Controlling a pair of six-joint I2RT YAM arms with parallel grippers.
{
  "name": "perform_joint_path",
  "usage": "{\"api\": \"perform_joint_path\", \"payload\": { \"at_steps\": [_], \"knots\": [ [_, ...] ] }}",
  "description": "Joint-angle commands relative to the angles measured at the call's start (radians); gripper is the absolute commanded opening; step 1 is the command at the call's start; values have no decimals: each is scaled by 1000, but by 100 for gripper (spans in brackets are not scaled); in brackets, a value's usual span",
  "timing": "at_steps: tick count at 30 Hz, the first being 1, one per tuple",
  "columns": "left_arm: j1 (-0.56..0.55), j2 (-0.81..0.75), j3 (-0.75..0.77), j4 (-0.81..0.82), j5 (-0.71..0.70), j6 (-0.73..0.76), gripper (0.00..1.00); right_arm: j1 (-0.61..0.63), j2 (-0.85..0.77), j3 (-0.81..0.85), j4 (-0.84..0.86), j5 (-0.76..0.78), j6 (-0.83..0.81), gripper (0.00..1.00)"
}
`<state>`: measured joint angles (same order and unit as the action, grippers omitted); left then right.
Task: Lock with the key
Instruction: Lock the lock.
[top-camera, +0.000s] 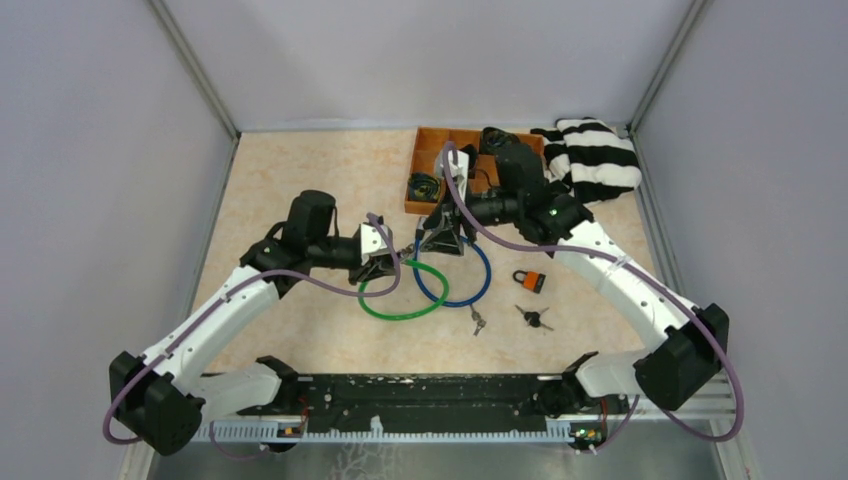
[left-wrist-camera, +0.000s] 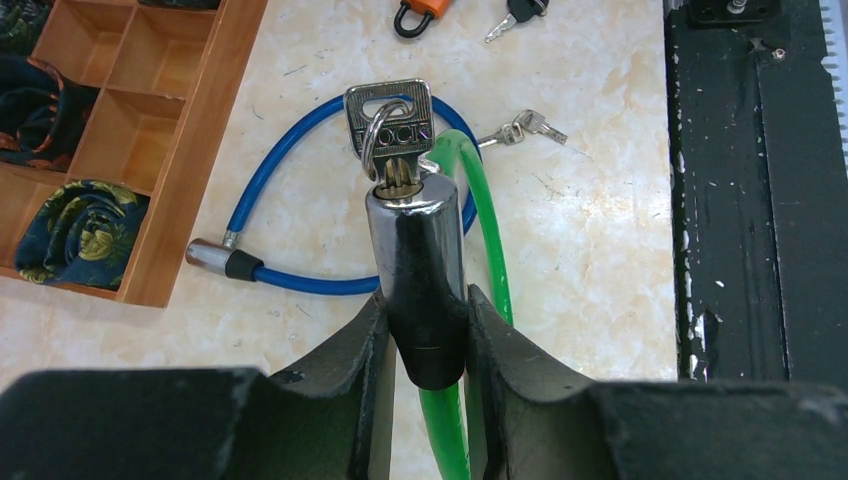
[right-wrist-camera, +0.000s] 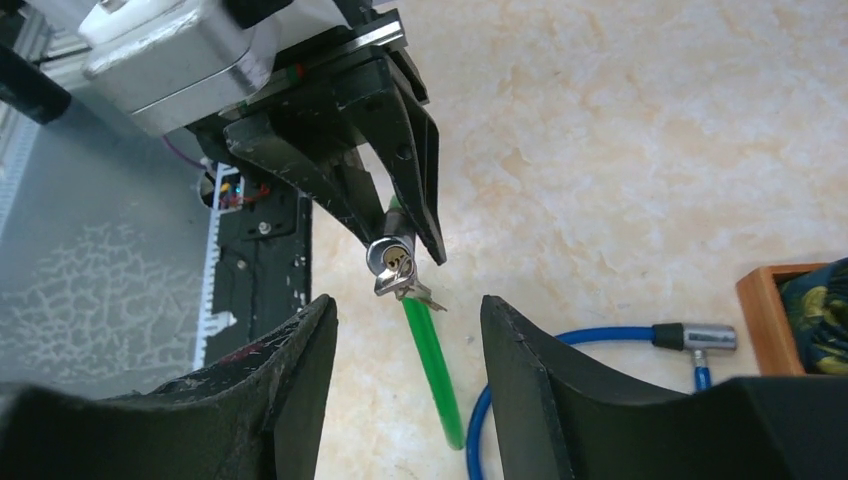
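Step in hand: key turn on the green lock.

Your left gripper (left-wrist-camera: 425, 300) is clenched on the black-and-chrome barrel of the green cable lock (left-wrist-camera: 415, 240) and holds it up off the table, left of centre. The green loop trails down onto the table below it.

The key (left-wrist-camera: 390, 115) sits in the barrel's chrome end, with its head and ring sticking out toward the right arm.

Just right of that, your right gripper (right-wrist-camera: 405, 300) faces the keyhole with its fingers spread and nothing between them. The key is ahead of the tips and not touched.

Judgement: the key is seated, but the frames do not show whether it has been turned or whether the cable's pin end is home in the barrel. Next, bring the right fingers forward, pinch the flat key head squarely and twist it. Keep the left grip firm so the barrel does not roll.

To the right on the table lie the blue cable lock (top-camera: 455, 275), spare keys (top-camera: 535, 318) and an orange padlock (top-camera: 530, 281).

Containers: the wooden tray (left-wrist-camera: 215, 150) stands at the far side. Rolled patterned cloth (left-wrist-camera: 80, 230) fills some compartments, and others are bare.
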<state>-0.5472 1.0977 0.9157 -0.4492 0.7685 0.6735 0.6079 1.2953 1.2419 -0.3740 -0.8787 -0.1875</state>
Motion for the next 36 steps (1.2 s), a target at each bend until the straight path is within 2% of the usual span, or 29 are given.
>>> {"api": "perform_joint_path", "payload": {
  "at_steps": [1,10,15,22,36],
  "knots": [
    [3,-12,-16,-8,-12,-1,0,27,37,69,-56,37,101,54],
    [3,-7,-21,4,-10,-5,0,56,106,142,-99,53,169,50],
    [3,-6,-23,4,-12,-3,0,71,115,149,-108,60,153,43],
    [3,-6,-20,3,-13,-3,0,95,115,150,-122,79,110,28],
    [3,-1,-20,0,-9,0,0,118,114,161,-135,110,34,18]
  ]
}}
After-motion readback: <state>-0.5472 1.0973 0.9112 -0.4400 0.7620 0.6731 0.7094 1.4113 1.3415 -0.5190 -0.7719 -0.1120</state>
